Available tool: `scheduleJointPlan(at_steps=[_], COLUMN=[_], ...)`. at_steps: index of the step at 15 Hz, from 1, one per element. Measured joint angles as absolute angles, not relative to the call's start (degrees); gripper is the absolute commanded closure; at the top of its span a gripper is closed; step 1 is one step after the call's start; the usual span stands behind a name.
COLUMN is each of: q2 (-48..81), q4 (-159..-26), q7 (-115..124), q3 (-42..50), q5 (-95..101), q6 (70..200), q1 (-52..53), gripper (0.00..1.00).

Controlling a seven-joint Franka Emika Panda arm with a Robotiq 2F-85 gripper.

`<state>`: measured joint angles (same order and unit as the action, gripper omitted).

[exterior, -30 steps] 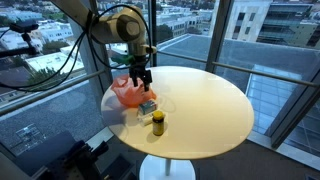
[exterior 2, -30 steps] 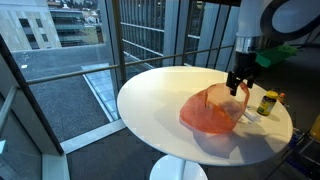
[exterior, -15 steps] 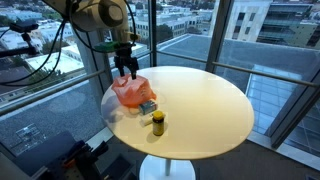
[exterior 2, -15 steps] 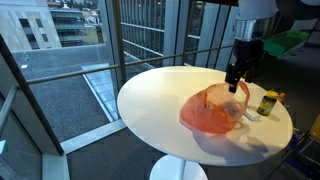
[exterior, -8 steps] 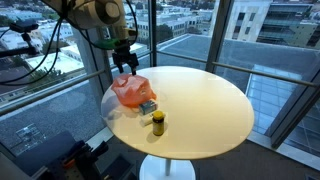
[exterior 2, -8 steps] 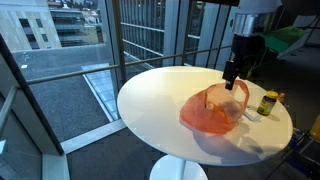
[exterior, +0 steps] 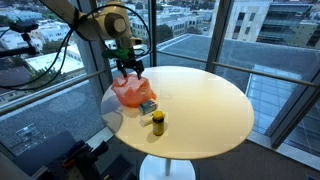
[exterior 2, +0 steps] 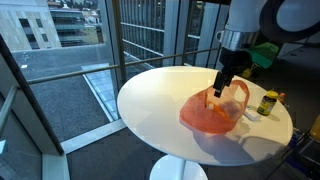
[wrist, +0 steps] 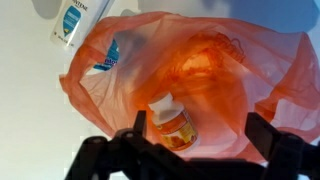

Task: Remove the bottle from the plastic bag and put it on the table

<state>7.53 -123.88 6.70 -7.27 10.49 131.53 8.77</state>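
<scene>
**Item: bottle** (wrist: 170,122). White cap, orange label. Lies on its side inside the plastic bag (wrist: 225,55), low in the wrist view. It shows through the bag's mouth, not through the film.

**Container: plastic bag** (exterior: 128,92), orange, thin, crumpled. It rests near the edge of the round surface (exterior: 205,100), with one handle loop standing up in an exterior view (exterior 2: 240,92).

**Tool: pincer** (wrist: 197,138). Released, jaws wide apart, poised just above the bag in both exterior views. The bottle sits off-centre between the fingers.

**Handling note (judgement):**
- Centre the pincer over the bottle's body.
- Enter through the mouth rather than pinching film.
- Clamp across the body below the cap.
- Lift slowly, as the light bag is likely to cling and rise with it.

**Adjacent:**
- Dark jar (exterior: 157,122), yellow lid, upright.
- Small box (exterior: 147,106), touching the bag.
- Set the bottle down clear of both.
</scene>
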Motion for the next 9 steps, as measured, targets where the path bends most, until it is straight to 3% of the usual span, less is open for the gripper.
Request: scheduleJointPlan(at_steps=[9], q2=[11.07], q4=[-121.86], q7=[4.63], q3=[-6.7], q5=[10.0], q6=[132.36], q1=[8.26], gripper=[0.0])
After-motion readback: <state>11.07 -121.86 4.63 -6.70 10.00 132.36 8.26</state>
